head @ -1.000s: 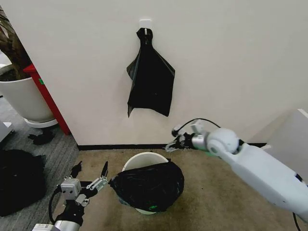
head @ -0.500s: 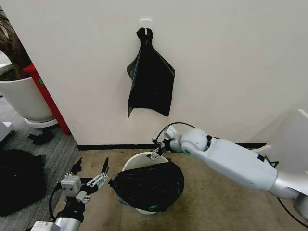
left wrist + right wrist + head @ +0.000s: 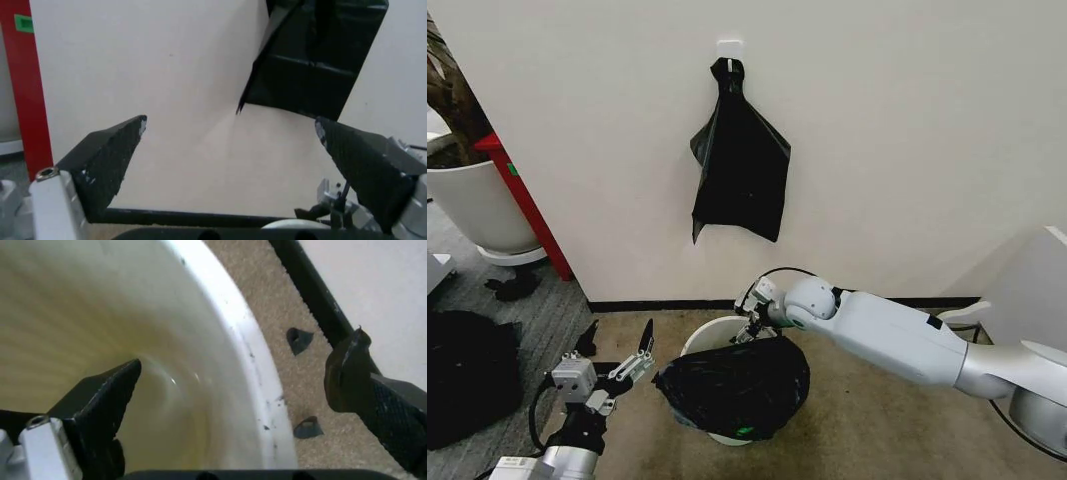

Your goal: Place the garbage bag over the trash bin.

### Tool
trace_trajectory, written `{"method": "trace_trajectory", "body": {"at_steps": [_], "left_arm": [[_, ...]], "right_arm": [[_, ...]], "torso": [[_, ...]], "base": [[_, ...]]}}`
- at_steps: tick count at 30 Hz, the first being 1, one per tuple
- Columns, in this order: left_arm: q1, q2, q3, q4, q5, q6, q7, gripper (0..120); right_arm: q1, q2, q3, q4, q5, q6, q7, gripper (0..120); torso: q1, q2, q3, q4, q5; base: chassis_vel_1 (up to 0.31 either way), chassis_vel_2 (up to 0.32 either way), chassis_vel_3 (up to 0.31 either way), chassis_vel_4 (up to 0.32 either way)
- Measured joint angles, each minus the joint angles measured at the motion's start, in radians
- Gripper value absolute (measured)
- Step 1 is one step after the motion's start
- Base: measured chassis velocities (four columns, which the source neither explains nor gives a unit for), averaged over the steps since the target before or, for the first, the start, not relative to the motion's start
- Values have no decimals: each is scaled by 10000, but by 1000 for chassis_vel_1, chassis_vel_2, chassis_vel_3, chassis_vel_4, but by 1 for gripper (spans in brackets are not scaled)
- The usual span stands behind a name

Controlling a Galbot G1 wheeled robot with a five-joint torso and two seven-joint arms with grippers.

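At far left of the head view a white plant pot [image 3: 472, 205] stands on the floor beside a red panel [image 3: 527, 210], with a dark heap [image 3: 467, 375] lower down on the grey carpet. Next comes the left pincer [image 3: 614, 352], low near the bin's left side, its two dark fingers spread wide and grasping nothing; the left wrist view shows the same fingers [image 3: 107, 160] apart with bare wall between them. Just to its right, the bag [image 3: 735, 385] is glossy, crinkly black plastic, bunched over the front part of the bin [image 3: 717, 330] and draped down its front wall, so the bin's rear rim and part of its white inside stay uncovered. The bin's base is mostly hidden by the plastic. On the wall above hangs another black bag [image 3: 739, 165] from a hook. From the right, the white right arm reaches across, bent at the elbow, its right pincer [image 3: 749, 320] at the bin's rear rim. The right wrist view shows its fingers [image 3: 100, 405] released, straddling the white rim [image 3: 240, 360], one inside, one outside over the carpet.
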Motion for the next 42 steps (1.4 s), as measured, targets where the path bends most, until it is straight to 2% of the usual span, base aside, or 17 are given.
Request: {"method": "trace_trajectory", "body": {"at_steps": [7, 9, 19, 20, 21, 29, 33, 39, 42], "left_arm": [[-175, -17, 51, 17, -33, -6, -13, 100], [-190, -16, 59, 29, -35, -5, -14, 100], [-385, 22, 153, 204, -69, -23, -17, 100], [-391, 23, 156, 208, -70, -23, -17, 100], [-441, 28, 172, 234, -73, -23, -16, 100], [-471, -14, 222, 284, -65, -33, 6, 100], [-446, -30, 254, 296, -29, -46, 21, 100], [-438, -31, 280, 304, 17, -70, 37, 100], [-447, -20, 302, 304, 45, -71, 51, 100]], "right_arm": [[2, 64, -61, -160, 84, 9, -31, 72], [5, 64, -66, -160, 105, 9, -31, 69], [14, -3, -128, 93, 370, 7, 41, 28], [14, -4, -128, 99, 376, 7, 44, 28], [20, -17, -122, 151, 432, 6, 81, 20], [26, -169, 66, 321, 772, 1, 314, 5], [42, -342, 235, 417, 825, 3, 354, 1], [136, -851, 557, 625, 1206, 3, 483, 0], [18, -1518, 953, 986, 1779, 5, 916, 0]], "torso": [[0, 1, -2, -1, 0], [0, 2, -2, -1, 1], [0, 1, 0, -1, 1], [0, 1, 0, -1, 1], [0, 1, 0, -1, 1], [0, 1, 0, 1, 2], [0, 0, 1, 1, 5], [0, 0, 1, 1, 3], [0, 0, 0, 0, 2]], "base": [[0, 0, 0, 0], [0, 0, 0, 0], [0, 0, 0, 0], [0, 0, 0, 0], [0, 0, 0, 0], [0, 0, 0, 0], [0, 0, 0, 0], [0, 0, 0, 0], [0, 0, 0, 0]]}}
